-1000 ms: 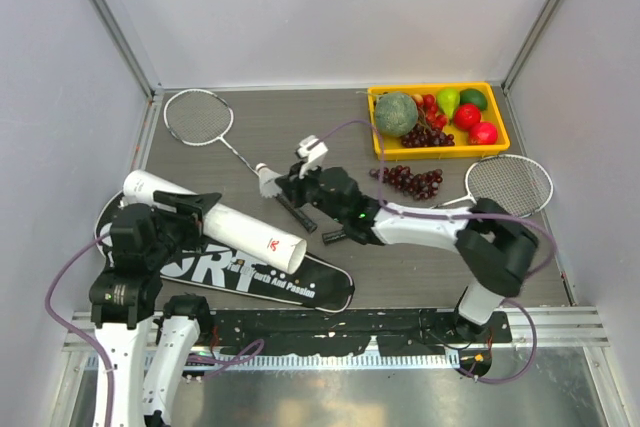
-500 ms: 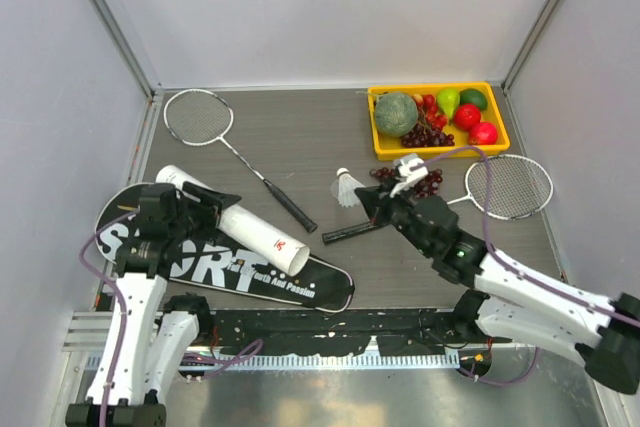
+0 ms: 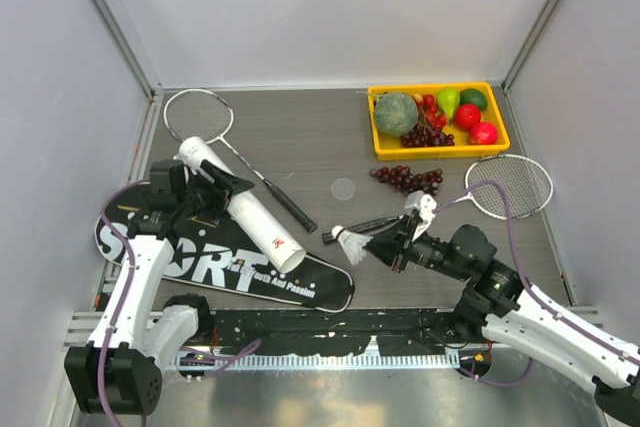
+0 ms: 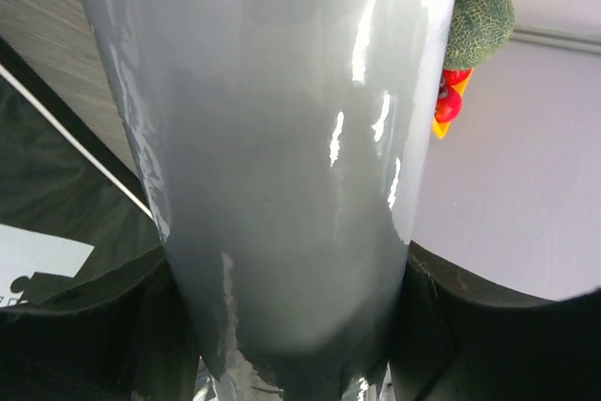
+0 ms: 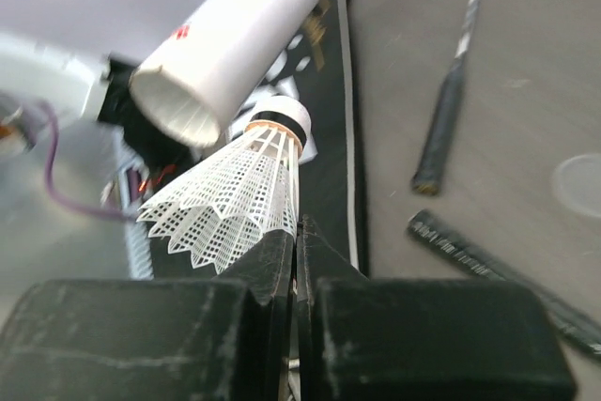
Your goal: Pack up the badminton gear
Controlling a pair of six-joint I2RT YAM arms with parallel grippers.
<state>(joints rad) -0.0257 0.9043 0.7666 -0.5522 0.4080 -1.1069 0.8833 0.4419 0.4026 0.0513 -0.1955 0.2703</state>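
the table is dark and looks like wood. the left racket lies at the far left, the right racket by the right side. a yellow tray of fruit sits far back, with grapes just beside it. a black bag lies near left. a small round disc lies in the middle.

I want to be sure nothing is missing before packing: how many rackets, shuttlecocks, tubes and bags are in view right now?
rackets: 2
shuttlecock: 1
white tube: 1
black bag: 1
Total: 5
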